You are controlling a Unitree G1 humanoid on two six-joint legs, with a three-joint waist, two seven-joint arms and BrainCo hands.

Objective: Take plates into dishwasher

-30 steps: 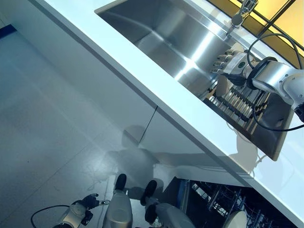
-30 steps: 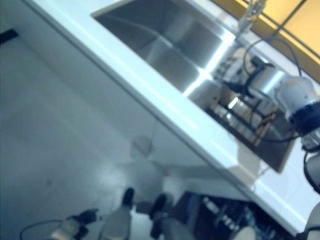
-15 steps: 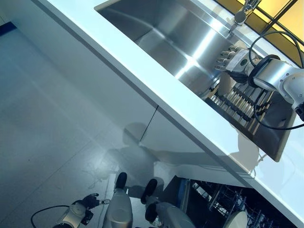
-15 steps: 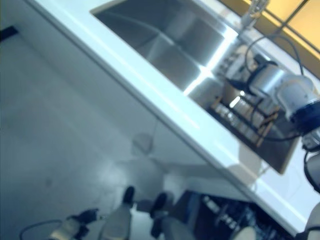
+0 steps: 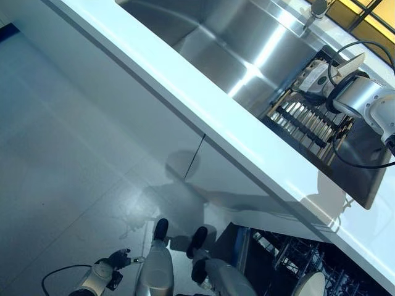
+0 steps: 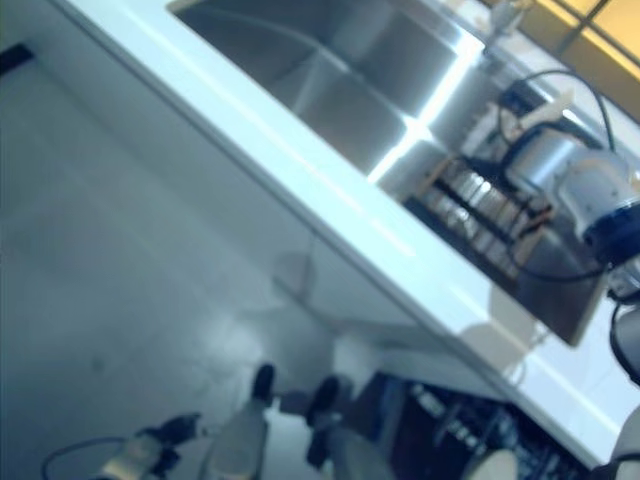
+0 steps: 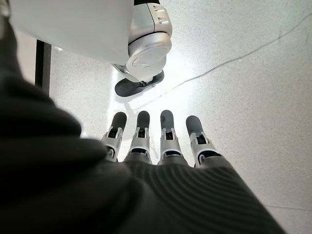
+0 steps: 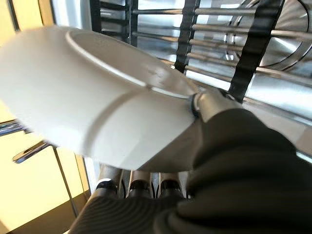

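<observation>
A white plate (image 8: 97, 97) is being pinched in my right hand (image 8: 212, 105), thumb on its underside and fingers curled under the rim. In the left eye view this plate (image 5: 350, 63) sticks up, tilted, past my right hand (image 5: 316, 77) above the dish rack (image 5: 308, 123) at the sink's right end. The open dishwasher (image 5: 290, 265) shows below the counter, with a white plate (image 5: 308, 285) in its rack. My left hand (image 5: 115, 260) hangs low by the floor, fingers (image 7: 161, 141) straight, holding nothing.
The steel sink (image 5: 234, 37) is sunk in a white counter (image 5: 185, 98), with a faucet (image 5: 318, 7) at its far edge. White cabinet fronts run below the counter. Grey tiled floor lies to the left.
My right hand was open and is now closing on the plate. The whole view has shifted a little. The left hand has not moved.
</observation>
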